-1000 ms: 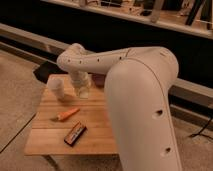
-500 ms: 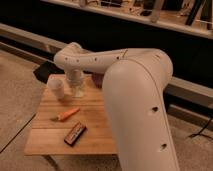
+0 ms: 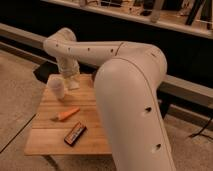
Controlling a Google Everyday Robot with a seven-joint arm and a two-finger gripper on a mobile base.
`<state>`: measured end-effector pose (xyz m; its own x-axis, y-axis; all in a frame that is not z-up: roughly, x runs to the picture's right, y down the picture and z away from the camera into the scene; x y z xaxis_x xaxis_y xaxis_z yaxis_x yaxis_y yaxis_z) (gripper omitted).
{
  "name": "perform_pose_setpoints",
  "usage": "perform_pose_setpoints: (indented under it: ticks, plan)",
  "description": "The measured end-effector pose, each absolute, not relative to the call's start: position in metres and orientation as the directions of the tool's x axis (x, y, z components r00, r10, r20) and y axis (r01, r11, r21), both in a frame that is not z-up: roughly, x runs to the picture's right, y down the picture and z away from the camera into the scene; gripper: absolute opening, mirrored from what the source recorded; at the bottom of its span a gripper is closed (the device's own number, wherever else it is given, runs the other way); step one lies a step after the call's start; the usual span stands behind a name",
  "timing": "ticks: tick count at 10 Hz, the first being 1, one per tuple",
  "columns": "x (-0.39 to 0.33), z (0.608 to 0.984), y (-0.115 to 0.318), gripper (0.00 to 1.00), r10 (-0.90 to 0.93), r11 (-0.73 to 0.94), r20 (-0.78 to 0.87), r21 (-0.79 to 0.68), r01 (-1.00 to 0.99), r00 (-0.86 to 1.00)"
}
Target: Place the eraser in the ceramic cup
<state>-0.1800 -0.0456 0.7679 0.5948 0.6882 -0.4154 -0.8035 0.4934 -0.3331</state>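
Note:
The white ceramic cup (image 3: 56, 86) stands upright at the far left of the small wooden table (image 3: 47, 142). My gripper (image 3: 71, 81) hangs from the white arm just right of the cup, close beside it and high over the tabletop. I cannot make out the eraser as a separate thing; a pale shape at the gripper's tip could be it or part of the gripper.
An orange carrot-like piece (image 3: 67, 114) lies mid-table. A dark flat bar with orange trim (image 3: 75, 133) lies near the front edge. My large white arm (image 3: 130, 100) covers the table's right side. A dark counter and rail run behind.
The gripper has moved left across the back of the table and now sits close to the cup. The carrot-like piece and the dark bar have not moved.

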Motion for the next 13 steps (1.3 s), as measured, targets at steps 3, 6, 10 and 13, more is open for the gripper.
perform_pose_setpoints:
  ticks: [3, 6, 10, 13]
  plan:
    - [-0.205, 0.775, -0.044, 0.0, 0.676, 0.503, -0.366, -0.405, -0.763, 0.64]
    - [-0.219, 0.805, -0.031, 0.0, 0.671, 0.488, -0.334, -0.474, -0.733, 0.662]
    - [-0.247, 0.843, -0.029, 0.0, 0.631, 0.538, -0.283, -0.51, -0.671, 0.722]
    - [-0.279, 0.851, -0.042, 0.0, 0.601, 0.599, -0.227, -0.507, -0.62, 0.766]
